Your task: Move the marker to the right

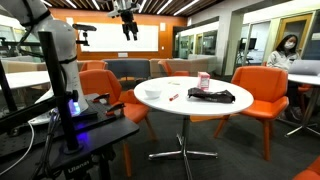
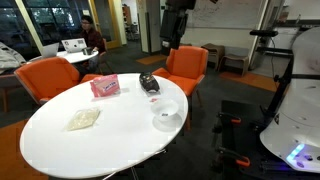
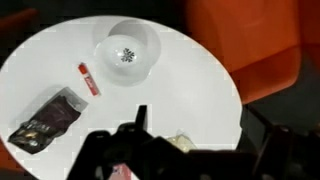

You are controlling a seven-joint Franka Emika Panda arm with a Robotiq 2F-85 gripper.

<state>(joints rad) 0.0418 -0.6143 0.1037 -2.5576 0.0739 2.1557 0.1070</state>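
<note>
The marker [image 3: 89, 79] is a small red stick lying on the round white table [image 3: 190, 80], between the white bowl [image 3: 128, 55] and the flat black pouch [image 3: 45, 120]. It also shows in an exterior view [image 1: 173, 97], between the bowl [image 1: 152, 93] and the pouch [image 1: 212, 96]. My gripper [image 3: 195, 120] hangs high above the table, open and empty, well clear of the marker. It appears at the top of both exterior views [image 1: 128, 25] [image 2: 175, 25].
A pink-and-white box [image 1: 204, 81] stands behind the pouch. A clear crumpled bag [image 2: 83, 119] lies on the table away from the bowl [image 2: 166, 118]. Orange chairs [image 1: 262, 95] [image 2: 186, 68] ring the table. A person sits at a far desk [image 2: 90, 35].
</note>
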